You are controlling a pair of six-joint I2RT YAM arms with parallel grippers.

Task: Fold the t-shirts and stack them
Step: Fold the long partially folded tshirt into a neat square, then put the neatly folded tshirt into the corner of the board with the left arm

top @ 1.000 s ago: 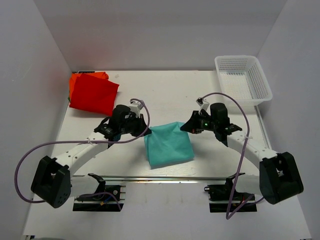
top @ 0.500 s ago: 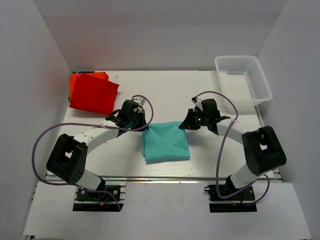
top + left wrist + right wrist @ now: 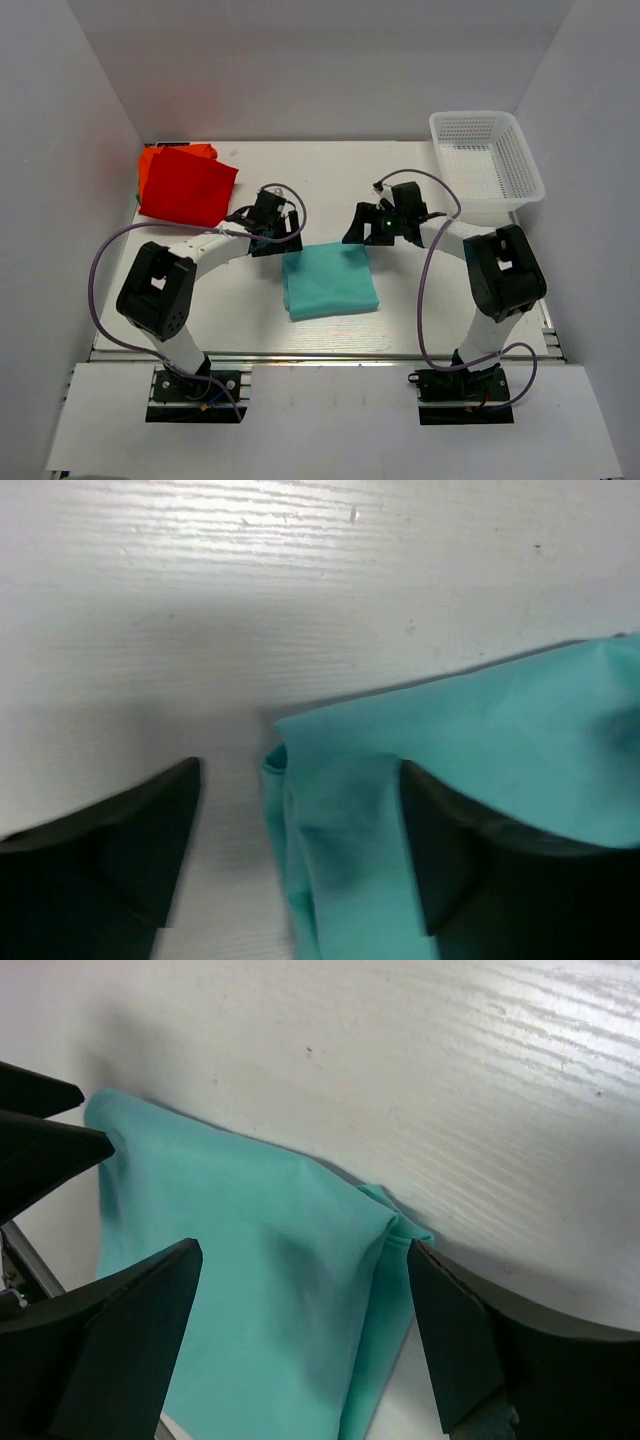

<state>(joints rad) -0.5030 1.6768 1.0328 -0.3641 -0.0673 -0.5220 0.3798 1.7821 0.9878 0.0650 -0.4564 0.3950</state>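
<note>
**Teal cloth t-shirt [image 3: 330, 283] released, lying flat**

Since a second ago I've seen both arms reach farther back and its far edge drop. The left fingers [image 3: 110, 850] and right fingers [image 3: 100, 1340] stand spread, each straddling a far corner, gripping nothing. It lies centred on the white surface [image 3: 330, 180]; the bright red cloth t-shirt [image 3: 185, 188] lies far left, well apart.

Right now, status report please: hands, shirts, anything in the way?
Left hand open, right hand open, at far corners of teal shirt. It is folded, not yet on red shirt. Nothing in the way.
</note>
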